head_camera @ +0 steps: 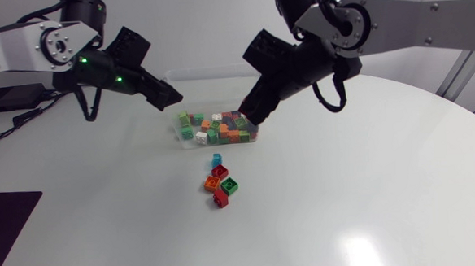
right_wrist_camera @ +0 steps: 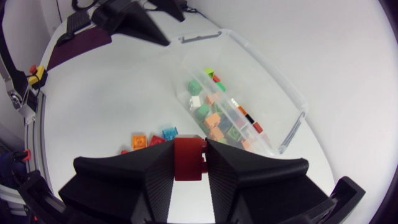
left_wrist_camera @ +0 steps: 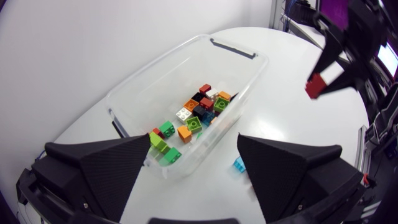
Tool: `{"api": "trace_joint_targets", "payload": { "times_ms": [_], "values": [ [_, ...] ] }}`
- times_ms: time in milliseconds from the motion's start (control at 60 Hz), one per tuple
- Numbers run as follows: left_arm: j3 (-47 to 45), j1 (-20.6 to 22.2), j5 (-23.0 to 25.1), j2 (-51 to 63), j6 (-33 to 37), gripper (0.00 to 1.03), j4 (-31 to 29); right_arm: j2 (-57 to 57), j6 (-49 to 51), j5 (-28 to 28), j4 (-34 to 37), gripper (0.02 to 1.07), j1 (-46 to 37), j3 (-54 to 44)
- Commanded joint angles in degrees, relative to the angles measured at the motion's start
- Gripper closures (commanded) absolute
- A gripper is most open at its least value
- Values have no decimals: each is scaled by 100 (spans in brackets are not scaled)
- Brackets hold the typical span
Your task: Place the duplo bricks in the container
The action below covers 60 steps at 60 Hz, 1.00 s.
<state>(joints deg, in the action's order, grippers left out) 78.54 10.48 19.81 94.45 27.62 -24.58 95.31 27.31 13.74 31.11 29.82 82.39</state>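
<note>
A clear plastic container [head_camera: 177, 130] holding several coloured duplo bricks [head_camera: 217, 127] stands at the table's middle back. My right gripper [head_camera: 250, 116] hangs over its right end, shut on a red brick [right_wrist_camera: 189, 163]; the left wrist view shows that brick [left_wrist_camera: 316, 86] above the table beside the container [left_wrist_camera: 205, 37]. My left gripper [head_camera: 173, 98] hovers over the container's left end, open with nothing between its fingers [left_wrist_camera: 99, 168]. Loose on the table in front of the container lie a blue brick [head_camera: 216, 159], a red brick [head_camera: 220, 171], an orange brick [head_camera: 212, 183], a green brick [head_camera: 229, 184] and another red brick [head_camera: 220, 198].
A dark mat [head_camera: 2, 227] lies at the table's left front edge. The white tabletop [head_camera: 362, 183] stretches wide to the right and front of the loose bricks.
</note>
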Motion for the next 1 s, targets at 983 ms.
{"api": "trace_joint_targets", "payload": {
  "times_ms": [983],
  "values": [
    [-2150,429,734,240,3303,5,146,2352,-1202,-108,-650,73,-214,2932]
  ]
}}
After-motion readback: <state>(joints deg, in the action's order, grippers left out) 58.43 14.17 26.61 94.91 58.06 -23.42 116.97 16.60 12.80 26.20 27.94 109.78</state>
